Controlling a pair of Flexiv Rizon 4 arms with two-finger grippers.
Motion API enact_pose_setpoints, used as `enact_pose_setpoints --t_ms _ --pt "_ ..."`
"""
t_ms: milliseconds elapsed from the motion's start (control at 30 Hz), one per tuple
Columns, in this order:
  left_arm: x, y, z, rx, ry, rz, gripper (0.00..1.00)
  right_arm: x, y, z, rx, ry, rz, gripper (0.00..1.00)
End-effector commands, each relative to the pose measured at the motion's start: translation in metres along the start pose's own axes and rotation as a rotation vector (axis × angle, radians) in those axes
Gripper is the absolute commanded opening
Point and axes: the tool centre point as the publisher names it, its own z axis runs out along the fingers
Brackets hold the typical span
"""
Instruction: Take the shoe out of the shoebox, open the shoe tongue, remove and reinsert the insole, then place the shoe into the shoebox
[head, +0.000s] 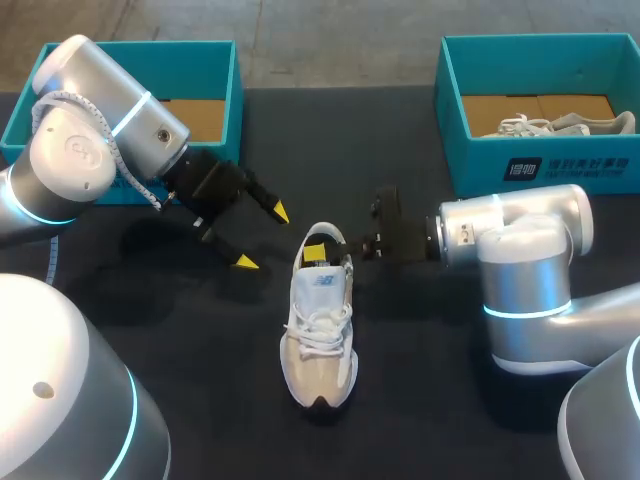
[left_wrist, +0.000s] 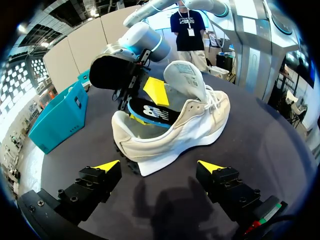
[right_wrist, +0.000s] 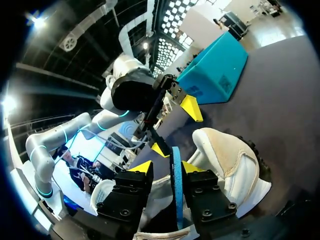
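Mid-table, the shoe (head: 320, 330) stands upright on the dark table (head: 420, 390), toe toward the robot and heel away, so its long axis runs straight out from the robot. It is well apart from the teal box (head: 215, 60) at far left. The tongue (left_wrist: 185, 77) is lifted clear of the opening.

The right gripper (right_wrist: 167, 167) reaches in crosswise from the robot's right and is clamped on the insole (right_wrist: 176, 192), pinching it edge-on between both fingers. In the left wrist view the insole lies partly inside the shoe, with its gripped end raised above the opening. Whether it is coming out or going in cannot be told.

The left gripper (head: 262, 238) hangs just beside the heel on the robot's left, fingers spread wide, holding nothing and touching nothing.

The right arm is the nearer and has the work. The likely crux is keeping the insole in line with the shoe's heel-to-toe axis.
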Motion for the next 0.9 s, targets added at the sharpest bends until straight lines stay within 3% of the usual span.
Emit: enact_pose_setpoints --t_ms 33,667,700,733,833,900 --pt "0.000 0.000 0.000 -0.003 0.001 0.000 1.00 -0.003 0.000 0.002 0.010 -0.003 0.010 0.00" --pt "0.000 0.000 0.000 -0.003 0.001 0.000 1.00 -0.008 -0.012 0.004 0.022 0.008 0.048 0.00" --pt "0.000 0.000 0.000 -0.003 0.001 0.000 1.00 -0.007 -0.010 0.003 0.019 0.006 0.042 0.29" --pt "0.000 0.000 0.000 -0.003 0.001 0.000 1.00 -0.006 -0.007 0.003 0.018 0.002 0.033 0.42" --pt "0.000 0.000 0.000 -0.003 0.001 0.000 1.00 -0.003 -0.001 0.002 0.010 -0.015 0.001 0.60" --pt "0.000 0.000 0.000 -0.003 0.001 0.000 1.00 0.000 0.003 0.001 0.003 -0.023 -0.023 0.62"
